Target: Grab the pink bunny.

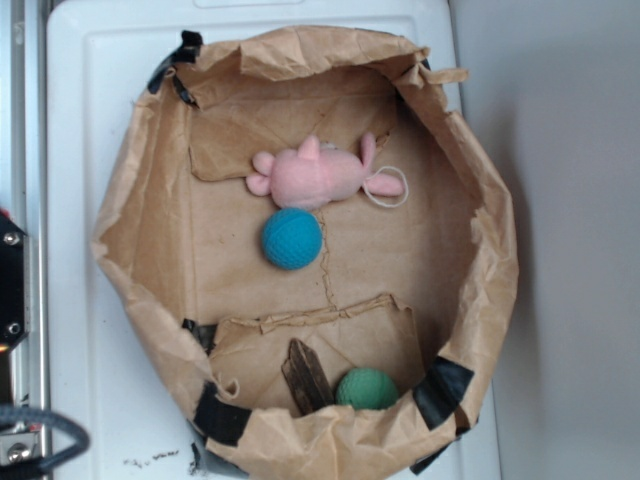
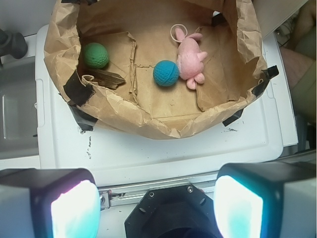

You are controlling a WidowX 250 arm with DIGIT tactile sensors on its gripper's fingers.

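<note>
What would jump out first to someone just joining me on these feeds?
The crumpled brown paper bin on the white lid, filling most of the exterior view. Inside it, the pink bunny lies on the floor, touching the blue ball; a green ball sits apart beside a dark wood scrap. In the wrist view, the gripper is open, outside the bin.

Plush pink bunny (image 1: 315,176), crocheted blue ball (image 1: 292,238), crumpled matt brown paper bag (image 1: 150,230)
</note>
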